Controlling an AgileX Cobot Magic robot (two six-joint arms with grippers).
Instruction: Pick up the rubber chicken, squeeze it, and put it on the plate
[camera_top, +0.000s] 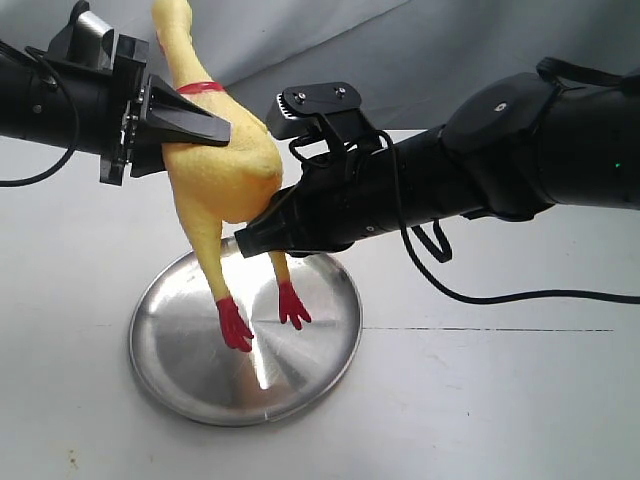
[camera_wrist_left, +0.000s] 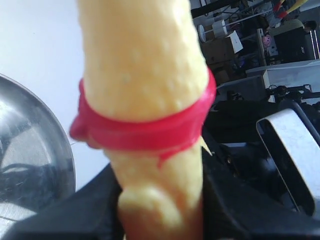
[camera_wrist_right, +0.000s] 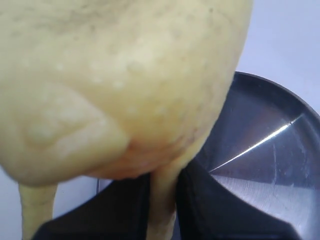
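The yellow rubber chicken (camera_top: 225, 165) hangs upright in the air over the steel plate (camera_top: 180, 385), its red feet (camera_top: 236, 326) dangling just above the metal. My left gripper (camera_top: 212, 132) is shut on its upper body just below the red collar (camera_top: 200, 87); up close the collar (camera_wrist_left: 150, 132) sits beyond the left gripper (camera_wrist_left: 160, 205). My right gripper (camera_top: 252, 232) comes in from the right and is shut on one leg right under the belly; the right wrist view shows that thin leg (camera_wrist_right: 162, 200) pinched between the black fingers. The chicken's head is cut off by the frame.
The plate lies on a white table (camera_top: 500, 400), with a grey backdrop (camera_top: 400, 50) behind. Both black arms stretch level above the table, and the right arm's cable (camera_top: 520, 298) droops toward the surface. In the left wrist view, room clutter (camera_wrist_left: 250, 40) shows far off.
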